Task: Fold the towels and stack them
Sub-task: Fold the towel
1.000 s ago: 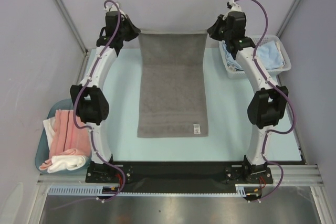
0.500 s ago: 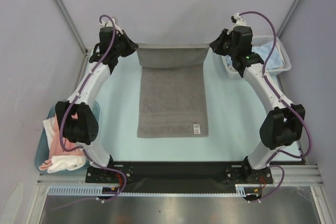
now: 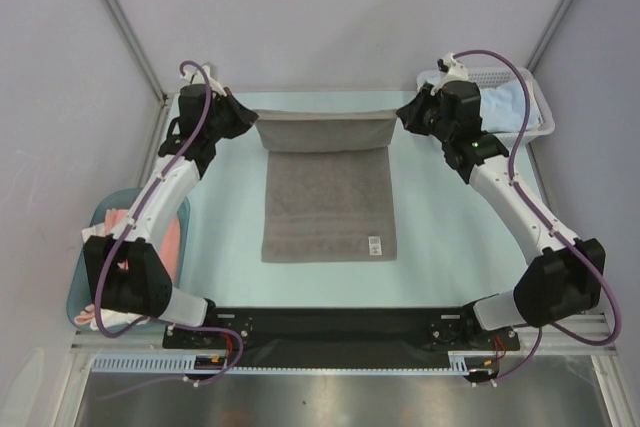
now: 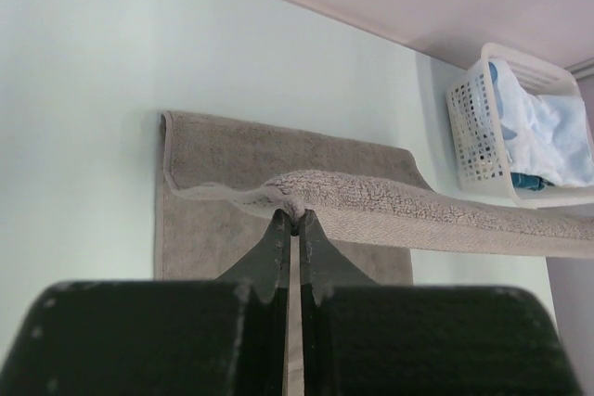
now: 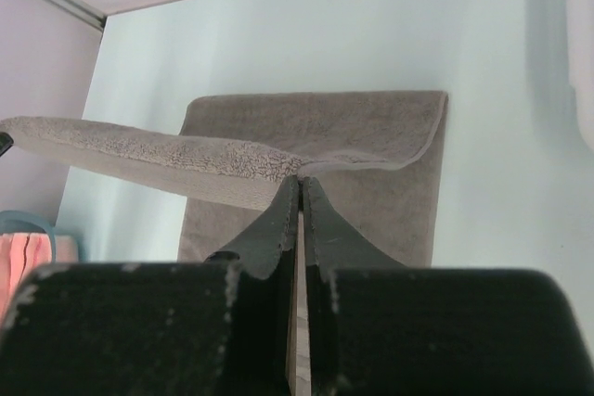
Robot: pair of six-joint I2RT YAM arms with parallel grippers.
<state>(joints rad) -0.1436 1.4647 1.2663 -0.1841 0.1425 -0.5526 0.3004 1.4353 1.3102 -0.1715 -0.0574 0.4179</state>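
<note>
A grey towel (image 3: 328, 202) lies lengthwise on the pale table, a small white label near its front right corner. Its far edge is lifted and stretched between my grippers, hanging over the flat part. My left gripper (image 3: 250, 119) is shut on the far left corner; in the left wrist view (image 4: 293, 222) the grey towel (image 4: 278, 150) is pinched at the tips. My right gripper (image 3: 399, 117) is shut on the far right corner, also in the right wrist view (image 5: 301, 181), with the grey towel (image 5: 316, 132) below. A light blue towel (image 3: 507, 105) lies in the basket. Salmon-pink (image 3: 135, 237) and white (image 3: 95, 313) towels lie in the tub.
A white mesh basket (image 3: 535, 107) stands at the back right; it also shows in the left wrist view (image 4: 483, 127). A teal plastic tub (image 3: 80, 282) sits at the left edge. Metal frame posts rise at both back corners. A black base rail runs along the near edge.
Both grippers have carried the towel's far edge towards the near side and lower, so the lifted flap now hangs over the flat part. Both arms have bent more at the elbows accordingly.
</note>
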